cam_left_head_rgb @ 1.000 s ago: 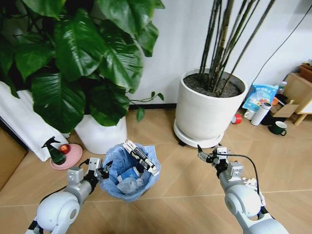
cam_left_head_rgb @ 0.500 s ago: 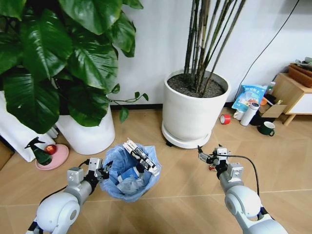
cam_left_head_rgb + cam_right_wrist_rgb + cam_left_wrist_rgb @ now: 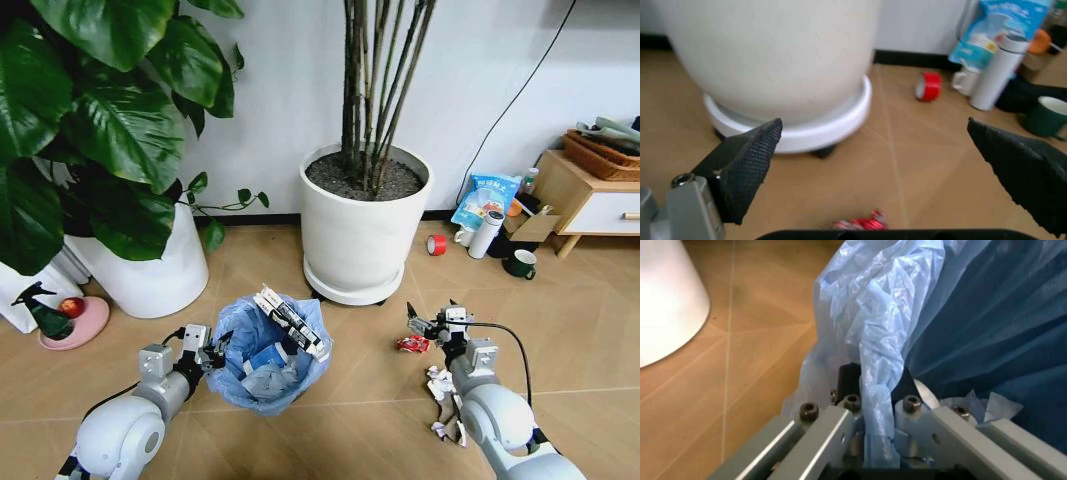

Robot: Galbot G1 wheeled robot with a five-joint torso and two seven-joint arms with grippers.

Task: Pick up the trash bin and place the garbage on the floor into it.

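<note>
The trash bin point(image 3: 268, 362), dark with a crinkly light-blue bag, hangs just over the floor point(image 3: 350, 420) at lower centre. It holds printed wrappers point(image 3: 291, 322) and white paper. My left gripper point(image 3: 213, 353) is shut on the bin's left rim; in the left wrist view the gripper point(image 3: 877, 440) pinches the blue bag point(image 3: 873, 335). My right gripper point(image 3: 424, 325) is open and empty, fingers point(image 3: 747, 165) spread wide. A red crumpled wrapper point(image 3: 412, 344) point(image 3: 857, 223) lies on the floor just below it. White paper wads point(image 3: 439, 384) lie beside the right arm.
A white pot point(image 3: 362, 235) point(image 3: 773, 60) with tall stems stands behind the bin. A leafy plant's pot point(image 3: 150, 270) is at the left, near a spray bottle point(image 3: 42, 312). Red tape roll point(image 3: 436, 244), thermos point(image 3: 486, 234), mug point(image 3: 519, 264) and cabinet point(image 3: 590, 195) sit far right.
The camera has turned right, so the room slid left in view. The red wrapper and paper wads now show by my right arm. Both grippers hold as before.
</note>
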